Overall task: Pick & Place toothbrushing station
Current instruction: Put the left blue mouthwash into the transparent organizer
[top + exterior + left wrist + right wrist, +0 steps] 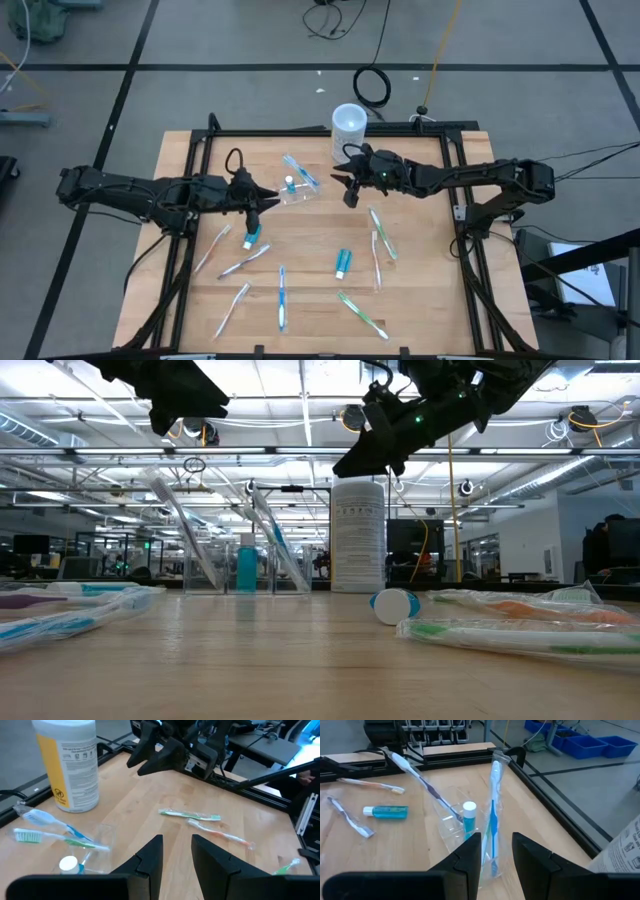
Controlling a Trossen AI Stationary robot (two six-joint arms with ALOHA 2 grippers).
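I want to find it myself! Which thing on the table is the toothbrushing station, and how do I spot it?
Find the tall white canister at the table's far edge. Just beside it, between the two grippers, sits the toothbrushing station, a small clear plastic holder. Unlike the toothbrushes lying flat around it, it holds brushes and a blue tube leaning up.

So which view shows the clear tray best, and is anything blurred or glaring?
Right wrist view is best: tray edges are sharp beyond the gap between the pincers. In the high view it is a faint glint. In the low view the near toothbrushes blur and ceiling lights backlight the tray.
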